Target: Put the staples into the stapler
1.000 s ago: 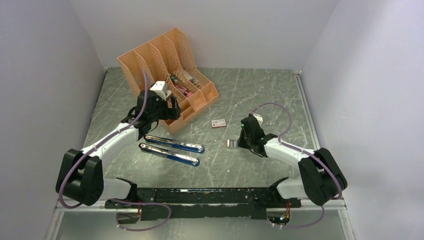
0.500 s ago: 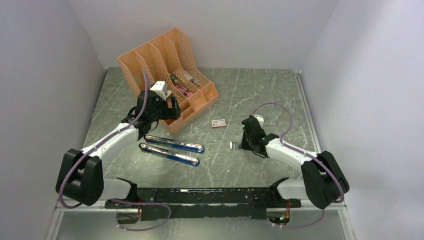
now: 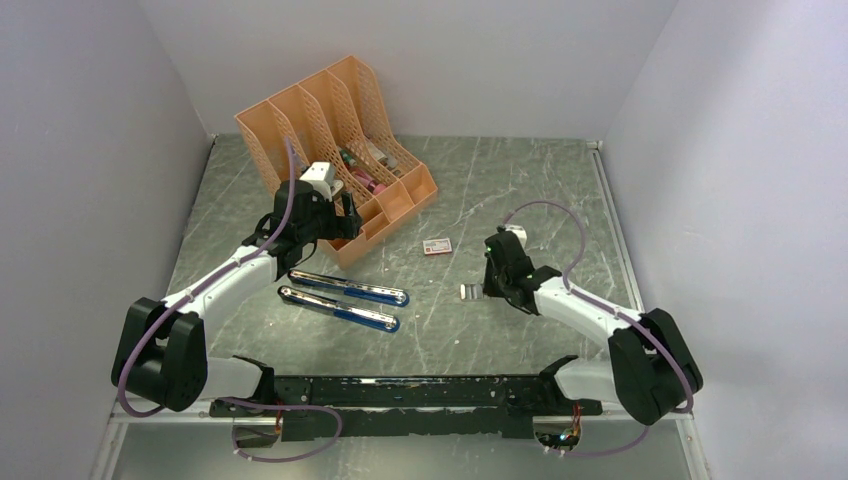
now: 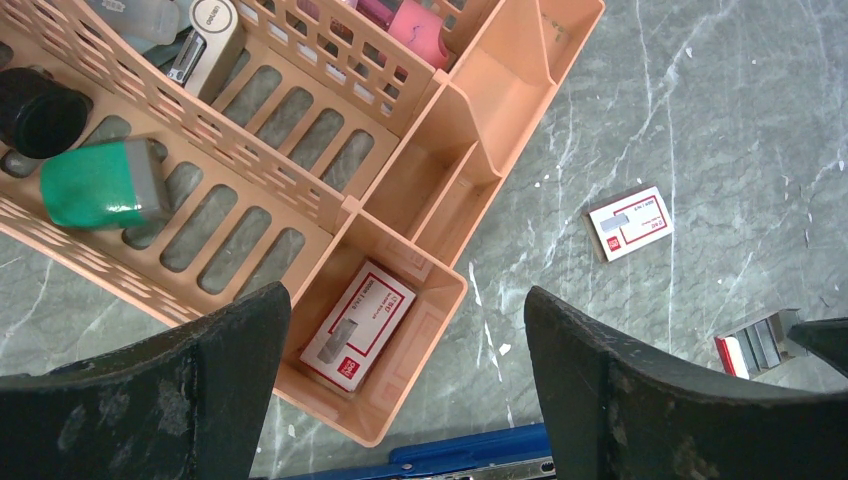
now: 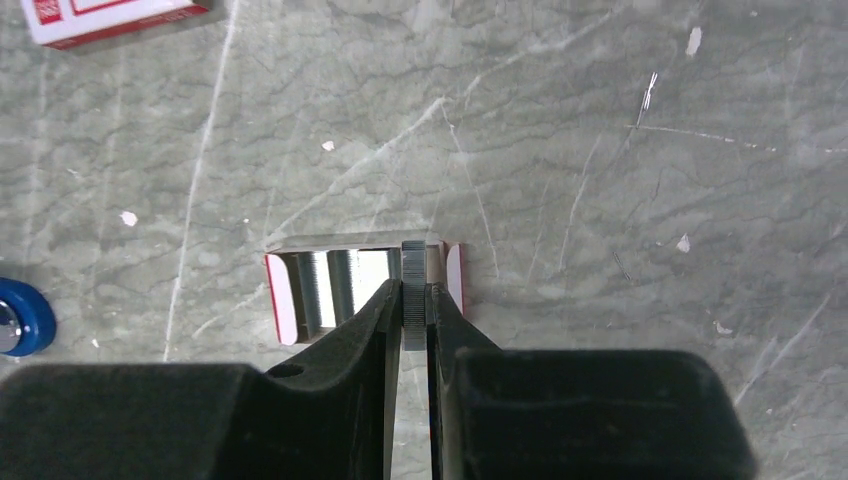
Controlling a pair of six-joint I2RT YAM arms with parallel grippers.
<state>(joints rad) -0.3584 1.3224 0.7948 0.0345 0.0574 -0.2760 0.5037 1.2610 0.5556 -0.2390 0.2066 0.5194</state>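
Nearly pressed together, the right pincer (image 5: 414,300) pinches a thin edge-up strip at the right end of the staples (image 5: 335,285). They lie on the surface (image 5: 600,150) at its tips, strips running along the fingers' line. The right arm reaches low, tips down. The left pincer (image 4: 402,300) hangs spread wide, empty, over the orange organiser (image 4: 400,180).
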